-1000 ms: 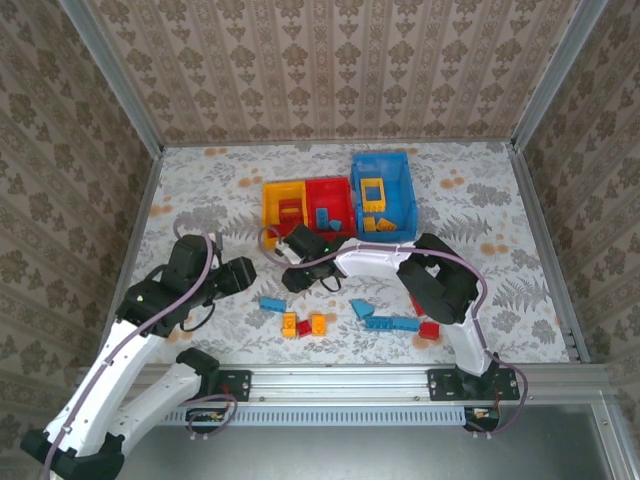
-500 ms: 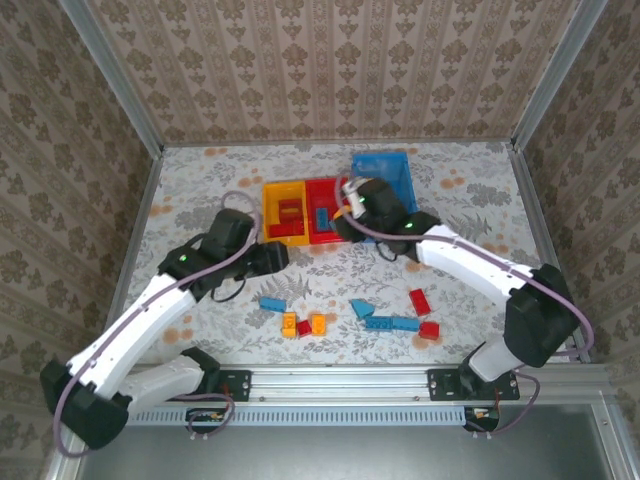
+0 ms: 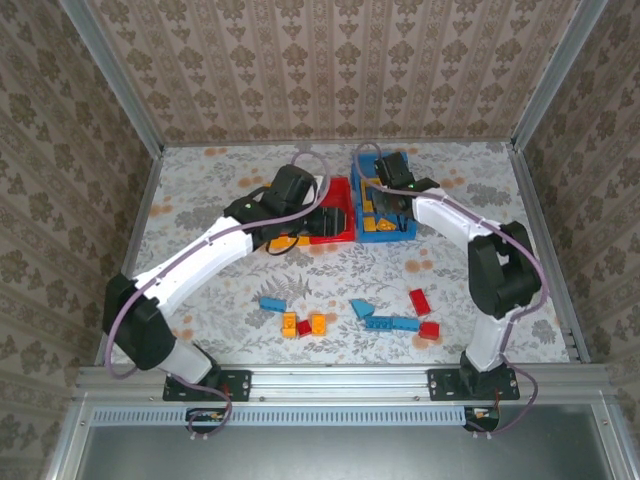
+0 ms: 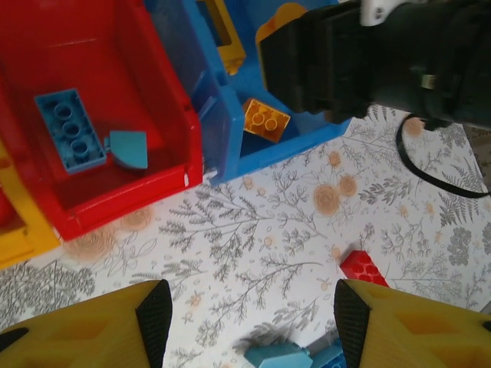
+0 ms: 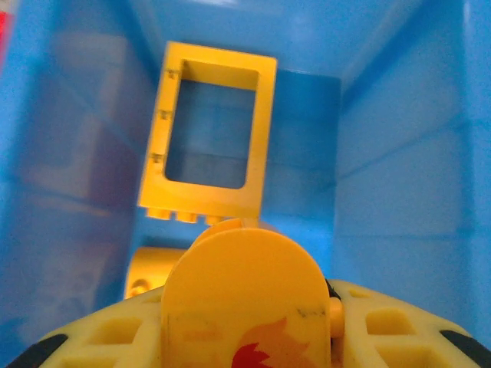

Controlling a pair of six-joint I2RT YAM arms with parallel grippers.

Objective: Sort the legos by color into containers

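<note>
The left end effector (image 4: 252, 314) is hanging partly open over the table (image 4: 261, 230), close to the red bin (image 4: 123, 201). It is holding nothing. A blue brick (image 4: 69, 129) is lying inside the red bin. The blue bin (image 5: 399, 153) is sitting right beside it. The right end effector (image 5: 249, 341) is squeezing a round yellow piece (image 5: 245, 284) over the blue bin, where a yellow frame (image 5: 211, 157) is lying. Loose bricks (image 3: 390, 322) are lying on the table near the front.
</note>
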